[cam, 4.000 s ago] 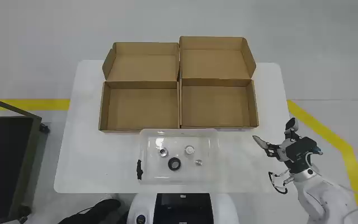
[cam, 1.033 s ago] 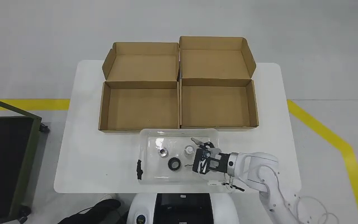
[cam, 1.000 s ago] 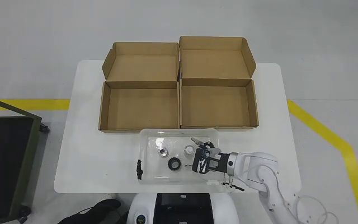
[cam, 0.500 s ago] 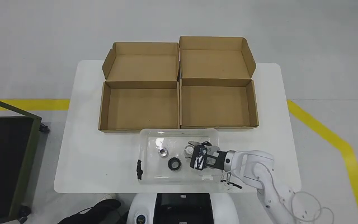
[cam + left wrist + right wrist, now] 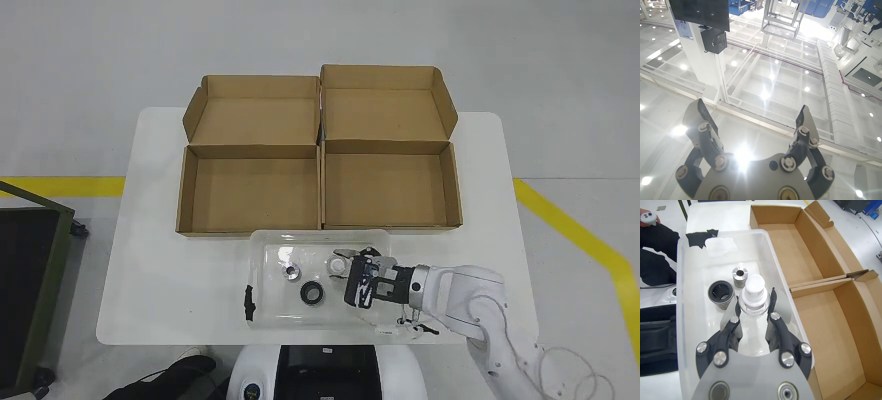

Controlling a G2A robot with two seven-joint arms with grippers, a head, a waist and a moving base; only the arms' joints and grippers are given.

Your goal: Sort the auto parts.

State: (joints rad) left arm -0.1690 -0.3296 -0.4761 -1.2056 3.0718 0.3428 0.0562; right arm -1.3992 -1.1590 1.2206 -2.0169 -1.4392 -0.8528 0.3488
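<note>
Four seconds earlier the right arm hangs off the counter's (image 5: 150, 250) right edge, its tool spread over nothing. Now the arm lies low along the near right of the counter, forearm pointing left. The right tool (image 5: 754, 299) is down inside the clear bin (image 5: 318, 233) at the near edge, its two fingers closed against either side of the white-capped part (image 5: 754, 283), which stands upright on the bin floor. Three parts show in the bin: that one, a black-lined sleeve (image 5: 721, 294) just beside it, and a small bored metal bushing (image 5: 739, 274) farther left. The left tool (image 5: 751, 111) points up at a ceiling, fingers wide apart and gripping nothing. Past the bin, two open cardboard boxes, the left box (image 5: 250, 195) and the right box (image 5: 385, 190), sit side by side with their walls touching.
</note>
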